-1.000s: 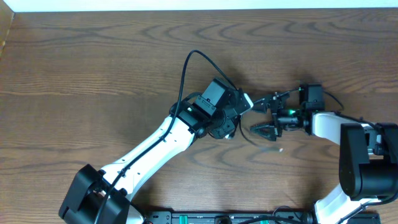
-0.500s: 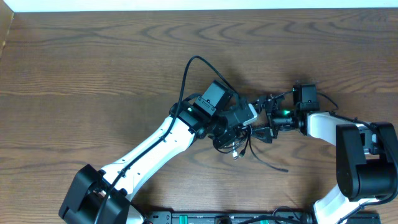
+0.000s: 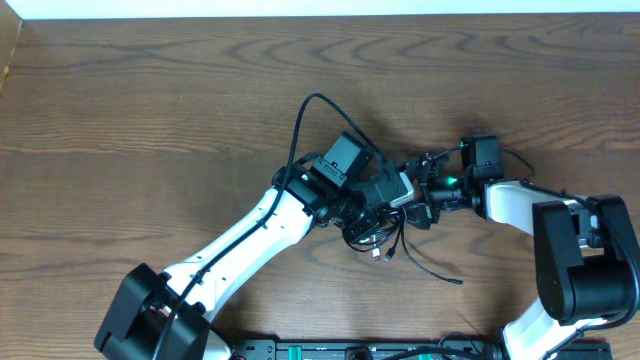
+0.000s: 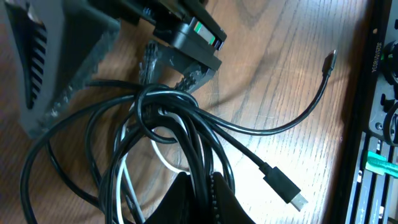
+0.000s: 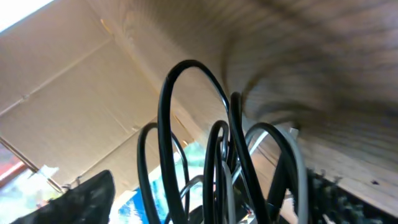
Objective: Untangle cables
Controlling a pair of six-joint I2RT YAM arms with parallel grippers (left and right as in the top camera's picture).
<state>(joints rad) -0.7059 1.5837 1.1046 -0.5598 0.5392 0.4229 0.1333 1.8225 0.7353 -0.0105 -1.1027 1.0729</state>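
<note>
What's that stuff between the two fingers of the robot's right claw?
Loops of the cables, mostly black, stand between the right gripper's spread fingers. The right wrist view shows this best.

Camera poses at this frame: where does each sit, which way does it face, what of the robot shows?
Overhead: fixed above the table, facing straight down; left arm and right arm both show, meeting at the cables.
Left wrist: on the left arm, facing down over the bundle; left gripper shows at bottom, shut on the cables.
Right wrist: low, tilted, blurred, close on cable loops; its fingers show in the lower corners.
Shared: overhead and left wrist both show the right gripper open at the bundle.
</note>
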